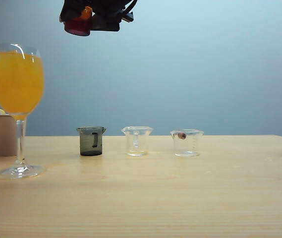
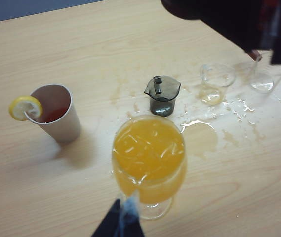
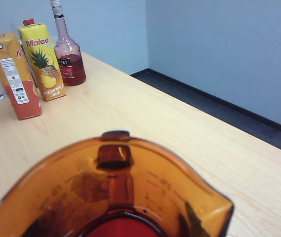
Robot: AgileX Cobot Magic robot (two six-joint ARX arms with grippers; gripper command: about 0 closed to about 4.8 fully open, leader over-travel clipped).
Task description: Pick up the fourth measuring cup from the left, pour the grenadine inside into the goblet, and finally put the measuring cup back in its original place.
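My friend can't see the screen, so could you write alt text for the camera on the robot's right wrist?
An amber measuring cup with red syrup in it fills the foreground, carried above a light wooden table; the right gripper itself is not in view. Farther back stand two juice cartons and a bottle of red syrup before a blue wall.

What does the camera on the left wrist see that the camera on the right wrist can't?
Only the left wrist view shows the goblet full of orange juice, the beige tumbler with its lemon slice, the smoky grey cup, two clear cups and a spill.

Only the right wrist view shows two juice cartons, a syrup bottle and the amber measuring cup up close, red grenadine inside, carried by the right hand.

Both show the wooden table.
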